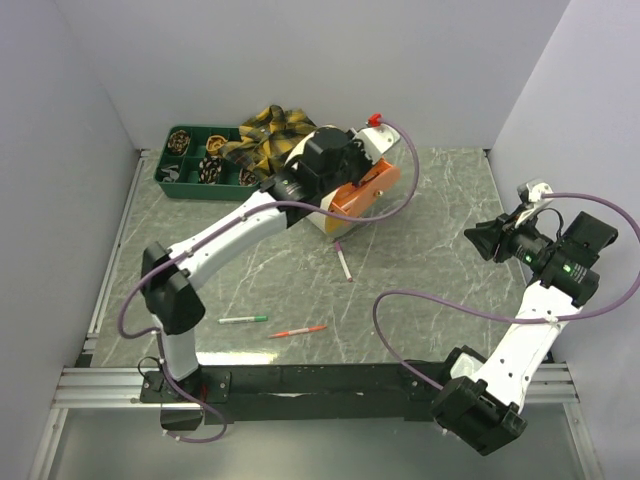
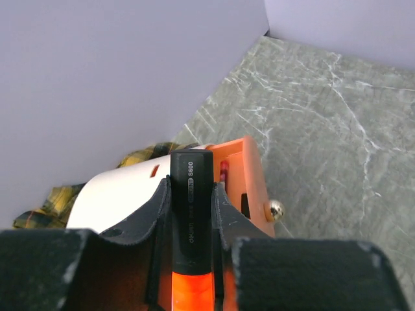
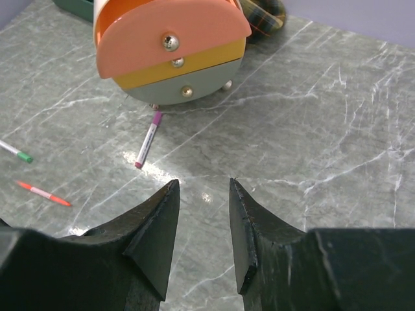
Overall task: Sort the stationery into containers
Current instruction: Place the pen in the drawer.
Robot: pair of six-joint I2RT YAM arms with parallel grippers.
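1. The left arm stretches out long from its base to the back of the tabletop [image 1: 450, 200]. The left hand [image 2: 191, 188] is clamped on the black highlighter [image 2: 190, 214], one finger on either side of the barrel.
2. The right arm is folded at the right edge. The right hand [image 3: 203, 184] hangs over bare marble, its fingers apart with nothing between them.
3. The cream drum [image 2: 123, 188] sits near the back wall, its round face turned toward the right hand. The plaid cloth [image 1: 265, 130] and the green tray [image 1: 165, 180] lie to its left; open tabletop lies between the drum and the right hand.
4. The highlighter's long axis runs along the hand — black end forward above the drum's orange tray [image 2: 249, 175], orange cap back toward the palm.
5. A purple-capped pen [image 1: 343, 262] lies just in front of the drum, purple end toward it. A green-capped pen [image 1: 243, 319] and a red pen [image 1: 298, 331] lie nearer the bases — both roughly crosswise.
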